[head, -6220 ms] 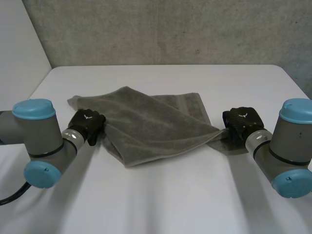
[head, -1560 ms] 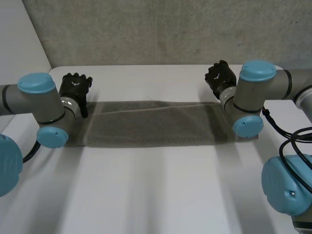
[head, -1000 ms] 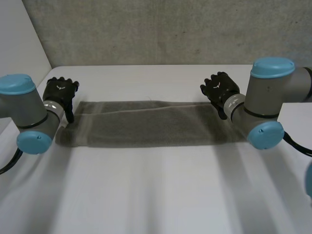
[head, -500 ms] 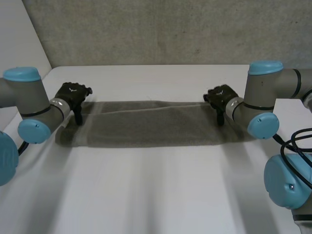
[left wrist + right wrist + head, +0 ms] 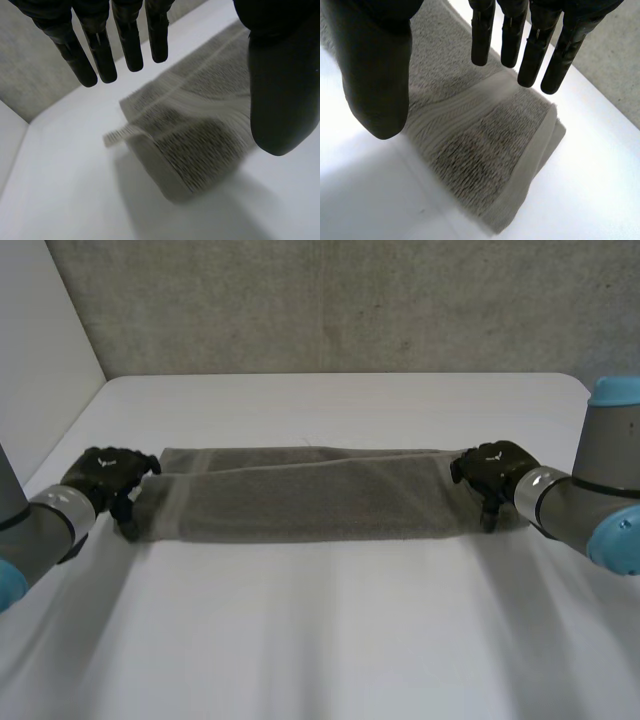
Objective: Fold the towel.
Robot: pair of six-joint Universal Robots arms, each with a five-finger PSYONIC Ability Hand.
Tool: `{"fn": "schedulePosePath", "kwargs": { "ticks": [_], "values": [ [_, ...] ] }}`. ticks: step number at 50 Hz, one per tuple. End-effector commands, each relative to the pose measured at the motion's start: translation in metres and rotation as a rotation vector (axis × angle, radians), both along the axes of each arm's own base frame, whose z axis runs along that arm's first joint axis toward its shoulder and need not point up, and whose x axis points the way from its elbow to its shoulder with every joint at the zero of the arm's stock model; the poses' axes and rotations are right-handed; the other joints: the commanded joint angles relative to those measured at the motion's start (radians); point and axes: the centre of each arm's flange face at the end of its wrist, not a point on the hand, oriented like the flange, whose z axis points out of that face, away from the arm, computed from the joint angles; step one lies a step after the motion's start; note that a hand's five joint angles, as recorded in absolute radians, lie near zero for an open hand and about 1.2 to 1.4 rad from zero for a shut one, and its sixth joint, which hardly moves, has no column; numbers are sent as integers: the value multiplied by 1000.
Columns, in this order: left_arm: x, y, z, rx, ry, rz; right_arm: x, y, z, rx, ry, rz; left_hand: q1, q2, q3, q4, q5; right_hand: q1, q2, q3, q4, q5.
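Both hands have slid outward and nearer since half a second ago, off the far edge of the strip and out to its two short ends, with the arms swung wide to the sides. At the left end the left hand point(image 5: 108, 472) hovers with its fingers point(image 5: 100, 55) straight and spread well away from the thumb point(image 5: 282, 85), gripping nothing; the folded end of the towel point(image 5: 310, 502) lies in the gap beneath them, below the fingertips and just beside the thumb tip. From there the towel runs as one long, narrow folded band across the white table point(image 5: 330, 640), its upper layer lying slightly askew on the lower one. At the far end the right hand point(image 5: 492, 468) is equally wide, straight fingers point(image 5: 535, 50) over the far long edge and thumb point(image 5: 377, 75) over the near long edge, holding nothing.

The next fold probably means closing on both ends and bringing one over to the other. The risk is a shallow pinch: if fingers and thumb catch only the top layer, the lower one will stay behind and the band will open up. A grab at the loose corner under the left fingertips would drag that end crooked, and uneven lifting would twist the strip
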Motion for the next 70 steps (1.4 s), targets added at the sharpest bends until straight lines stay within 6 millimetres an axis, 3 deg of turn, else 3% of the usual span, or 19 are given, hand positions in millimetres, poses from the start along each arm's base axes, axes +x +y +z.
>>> {"fn": "schedulePosePath", "kwargs": {
  "ticks": [1,16,19,23,26,32,37,42,44,46,47,48,49,56,60,70],
  "values": [
    [1,1,-21,47,-2,-2,-7,-5,-12,-16,2,-25,-32,-35,-32,-30,-213,98,95,86,80,72],
    [0,-16,-37,-25,2,0,-7,-13,-27,-21,4,-33,88,85,88,90,-93,277,274,266,259,251],
    [-1,-18,-39,-33,3,0,-7,-14,-31,-15,6,-33,179,176,179,181,-3,398,395,386,380,371],
    [-1,-20,-42,-30,3,-3,-9,-18,-31,-35,5,-42,343,340,343,345,162,784,782,773,766,758],
    [-2,-20,-45,-24,1,-5,-12,-20,-30,-48,10,-58,452,449,452,454,271,893,891,882,876,867],
    [-4,-17,-55,2,-5,-12,-14,-22,-32,-48,17,-70,371,368,371,372,189,847,844,835,829,821],
    [-4,-16,-56,0,-30,-21,-14,-21,-34,-46,39,-61,200,198,200,202,19,563,560,551,545,536],
    [-3,-15,-54,-8,-48,-25,-15,-20,-35,-43,40,-61,217,214,217,219,36,606,603,594,588,580],
    [-3,-15,-54,-9,-48,-23,-15,-20,-35,-45,39,-61,279,276,279,281,98,658,656,647,641,632],
    [-3,-15,-53,-10,-47,-21,-15,-20,-35,-47,40,-62,758,755,758,760,576,782,779,770,764,756],
    [-3,-15,-53,-10,-47,-21,-15,-20,-35,-44,41,-64,761,758,761,762,579,948,945,936,930,922],
    [-2,-15,-52,-12,-48,-18,-15,-20,-35,-44,41,-64,975,972,975,977,794,949,947,938,932,923],
    [-2,-15,-52,-12,-48,-18,-16,-21,-35,-44,41,-67,977,975,977,979,796,972,969,960,954,946],
    [-1,4,-29,-28,-41,-24,-20,-16,-27,-34,46,-75,977,975,977,979,796,972,969,960,954,946],
    [-1,18,-24,-22,-39,-29,-25,4,-18,25,59,-59,977,975,977,979,796,972,969,960,954,946],
    [4,64,-17,14,-17,-63,-67,33,-10,73,123,-72,977,975,977,979,796,972,969,960,954,946]
  ]
}}
